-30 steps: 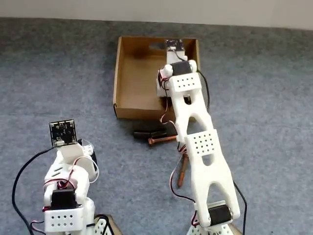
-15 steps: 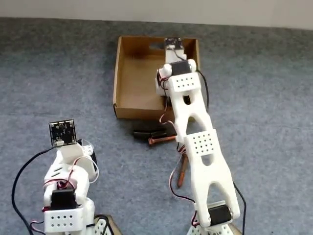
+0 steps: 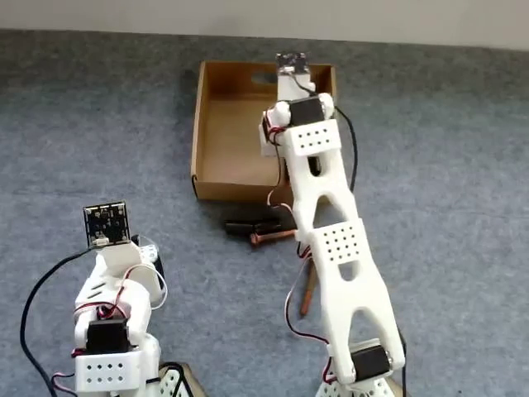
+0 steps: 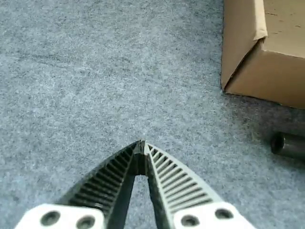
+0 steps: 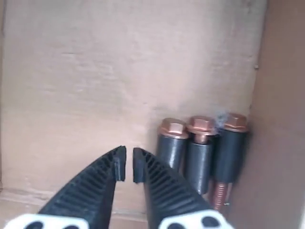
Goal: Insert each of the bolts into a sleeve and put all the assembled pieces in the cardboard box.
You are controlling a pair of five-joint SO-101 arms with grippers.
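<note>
Cardboard box [image 3: 227,132] lies under the outstretched right arm [image 3: 326,207]. Two sleeves [image 3: 246,226] and two loose bolts [image 3: 273,236] lie just outside its near wall, not yet assembled. From the left wrist, the left gripper [image 4: 141,147] hangs empty over the carpet [image 4: 95,71], tips touching, seemingly parked aside. From the right wrist, the right gripper [image 5: 126,164], tips barely apart and empty, hovers beside three assembled pieces [image 5: 200,152] tucked into the box's corner.

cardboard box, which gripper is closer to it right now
Right. The right gripper is over the floor of the cardboard box, beside three assembled pieces. The left gripper is outside it, over the carpet, short of one corner.
</note>
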